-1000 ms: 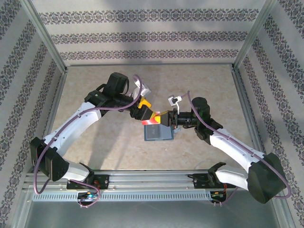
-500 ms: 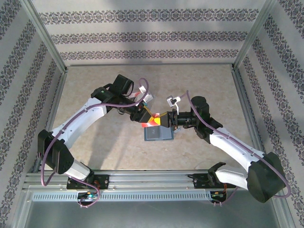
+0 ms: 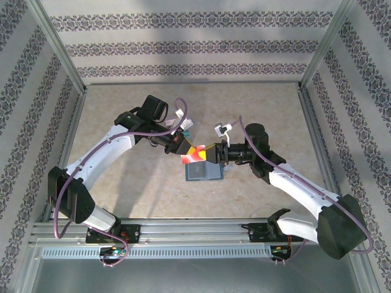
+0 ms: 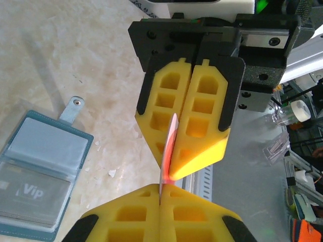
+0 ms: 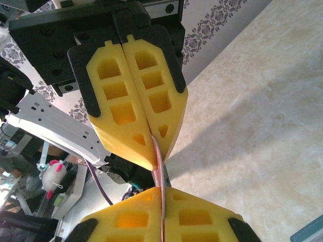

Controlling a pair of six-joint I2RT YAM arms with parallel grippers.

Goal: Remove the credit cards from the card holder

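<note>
Red plastic, seen edge-on: one card [image 4: 168, 151] hangs in the air, pinched from both ends. The left claw [image 4: 160, 194] has its yellow fingers pressed together on one edge of the card. The right claw [image 4: 175, 160], facing it tip to tip, is pressed together on the opposite edge. The two claws nearly touch, with only a short strip of card bare between them. From the right wrist the same grip shows as a thin pinkish line running from the seam of the nearer fingers into the seam of the farther ones.

Off to one side of the left claw's tips, down on the surface [image 4: 75, 50], lies the holder [image 4: 82, 156]. It is slate-blue, spread open and flat with its inner side up, apart from both claws. Its closure tab [image 4: 70, 108], with a round snap, sticks out from the end on the right claw's side. Inside, the clear pocket next to the tab looks pale, and I cannot tell whether a card sits in it. The next pocket holds a grey Vip card [image 4: 35, 194], tucked in flat. Beneath it further layered edges show, too blurred to count.

From above, the holder sits just under the meeting claws, towards the arm bases. The red card is seen against its far edge.
</note>
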